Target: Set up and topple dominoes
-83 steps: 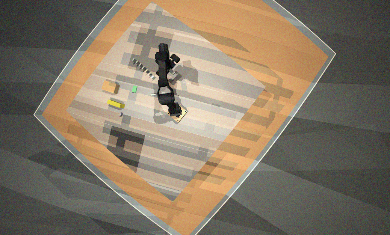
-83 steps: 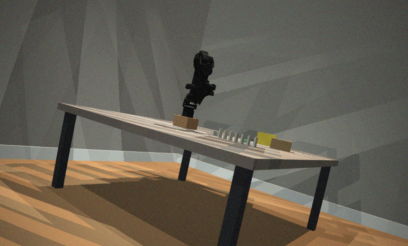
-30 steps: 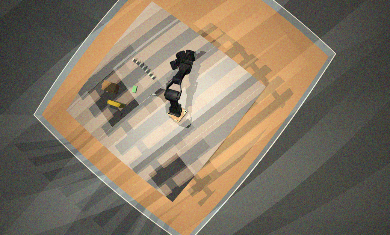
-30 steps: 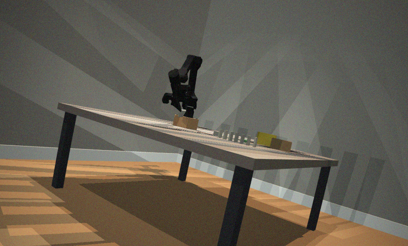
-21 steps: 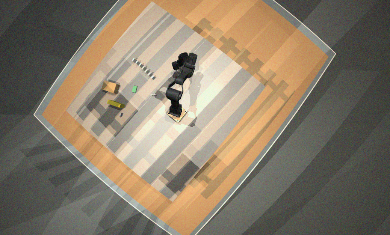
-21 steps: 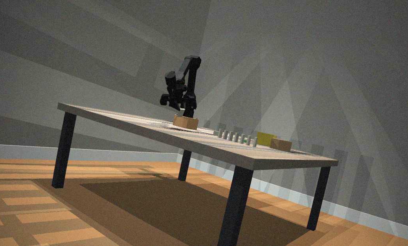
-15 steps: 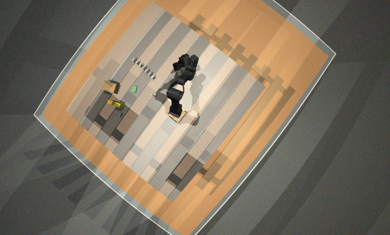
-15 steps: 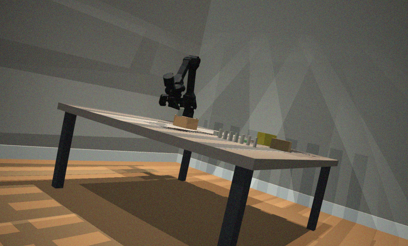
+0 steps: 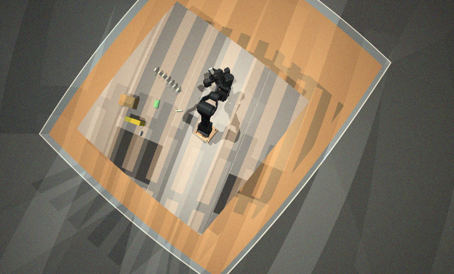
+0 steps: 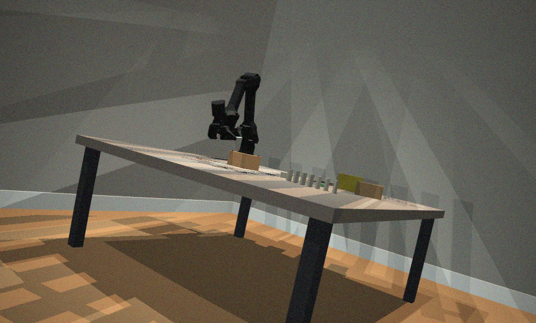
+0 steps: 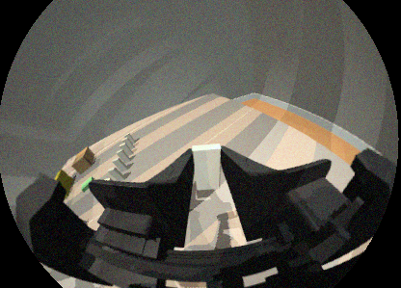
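My gripper point(image 11: 206, 151) point(image 10: 237, 137) is shut on a white domino point(image 11: 206, 170) point(image 9: 211, 70), which shows between the fingertips in the wrist view. They are in the air above the table, apart from the row. The standing row holds several pale dominoes; one end domino point(image 9: 178, 89) point(image 10: 290, 175) is nearer the arm base, and the other end domino point(image 9: 156, 69) point(image 10: 334, 187) is farther from it. Another pale domino point(image 9: 178, 110) point(image 10: 283, 174) lies flat on the table between the row and the arm base. The held domino's lower part is partly hidden in the top and exterior views.
A green block point(image 9: 156, 103) point(image 11: 88, 184) lies near the flat domino. A brown box point(image 9: 127, 100) point(image 10: 369, 189) point(image 11: 84, 160) and a yellow block point(image 9: 133, 120) point(image 10: 348, 182) stand beyond it. A small dark object point(image 9: 141, 133) lies near the yellow block.
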### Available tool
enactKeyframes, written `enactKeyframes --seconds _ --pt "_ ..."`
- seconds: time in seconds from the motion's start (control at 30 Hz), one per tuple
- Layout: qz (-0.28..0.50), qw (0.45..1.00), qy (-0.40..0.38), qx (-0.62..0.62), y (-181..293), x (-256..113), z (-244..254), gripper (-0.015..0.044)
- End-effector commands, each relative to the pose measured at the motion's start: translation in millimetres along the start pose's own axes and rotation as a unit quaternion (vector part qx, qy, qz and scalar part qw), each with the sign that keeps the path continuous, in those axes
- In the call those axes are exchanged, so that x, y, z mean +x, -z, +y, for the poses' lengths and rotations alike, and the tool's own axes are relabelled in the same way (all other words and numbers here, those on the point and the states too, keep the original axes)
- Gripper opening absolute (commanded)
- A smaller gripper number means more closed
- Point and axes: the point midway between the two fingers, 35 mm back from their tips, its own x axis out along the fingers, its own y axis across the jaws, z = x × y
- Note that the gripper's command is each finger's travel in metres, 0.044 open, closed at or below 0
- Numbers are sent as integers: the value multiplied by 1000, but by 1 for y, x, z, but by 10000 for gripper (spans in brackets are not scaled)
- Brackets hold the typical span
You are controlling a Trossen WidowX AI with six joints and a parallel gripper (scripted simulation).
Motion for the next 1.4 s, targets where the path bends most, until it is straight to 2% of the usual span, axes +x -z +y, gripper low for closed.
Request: enactKeyframes --seconds 0.0,0.77,1.37 --pt "-24 1000 -15 -3 3 -9 7 107" --pt "-110 987 -96 -73 8 -68 66 107" --pt "-111 986 -99 -76 8 -70 68 107"
